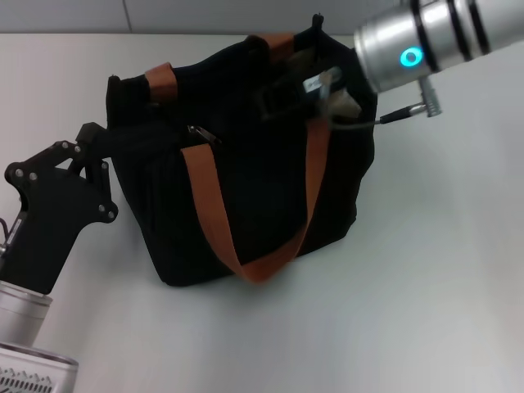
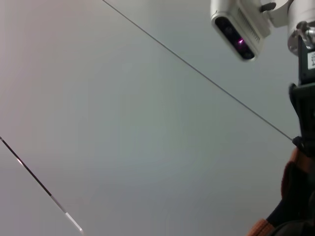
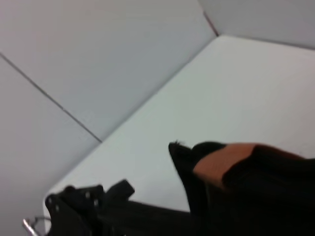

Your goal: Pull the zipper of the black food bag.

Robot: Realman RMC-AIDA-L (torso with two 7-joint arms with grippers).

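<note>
The black food bag [image 1: 246, 196] stands upright in the middle of the white table, with orange-brown straps [image 1: 214, 214] hanging down its front. A small zipper tab [image 1: 201, 133] shows on its near upper edge, by the left strap. My left gripper [image 1: 97, 135] touches the bag's upper left end. My right gripper [image 1: 332, 94] reaches from the upper right over the bag's top, and its fingertips are near the zipper tab. The right wrist view shows the bag's corner [image 3: 256, 196] and the left gripper [image 3: 83, 204] beyond it.
The white table [image 1: 426, 278] spreads around the bag on its front and right sides. A grey wall with panel seams [image 2: 147, 44] stands behind. The right arm's silver wrist [image 1: 426, 41] hangs over the bag's far right corner.
</note>
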